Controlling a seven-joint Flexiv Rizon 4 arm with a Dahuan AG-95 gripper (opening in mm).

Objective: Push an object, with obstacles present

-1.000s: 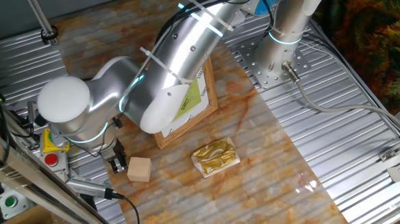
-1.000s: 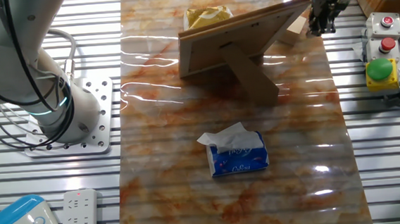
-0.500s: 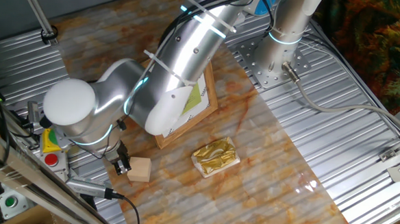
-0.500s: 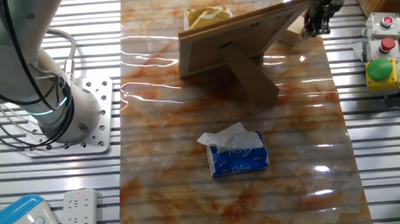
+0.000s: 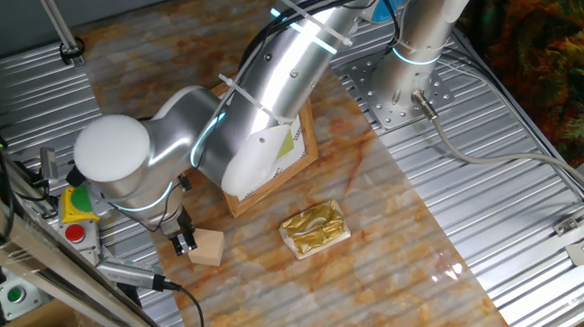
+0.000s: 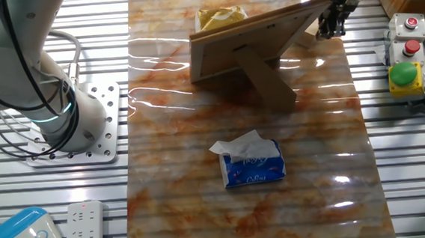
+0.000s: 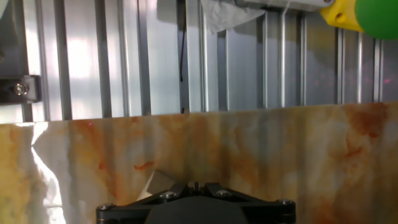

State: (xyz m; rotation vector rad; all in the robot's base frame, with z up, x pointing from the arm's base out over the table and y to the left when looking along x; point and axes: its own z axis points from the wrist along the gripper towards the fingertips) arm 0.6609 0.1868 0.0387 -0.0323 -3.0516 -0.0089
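The small tan wooden block (image 5: 207, 247) lies near the table's left edge; in the other fixed view it (image 6: 312, 31) is half hidden behind the picture frame. My gripper (image 5: 182, 243) stands low, right against the block's left side, also seen in the other fixed view (image 6: 331, 25). In the hand view the gripper (image 7: 194, 185) is shut and empty, with a pale corner of the block (image 7: 153, 183) beside it. The light-wood picture frame (image 5: 294, 156) stands just behind, and the gold foil packet (image 5: 314, 229) lies to the block's right.
A blue tissue pack (image 6: 253, 164) lies mid-table behind the frame's stand (image 6: 264, 79). A button box with red and green buttons (image 6: 405, 53) sits on the metal slats (image 7: 124, 56) just beyond the table edge near my gripper. The arm's base (image 5: 415, 50) stands at the back.
My gripper has moved toward the block and now sits against its side. The block has shifted very slightly toward the gold packet.
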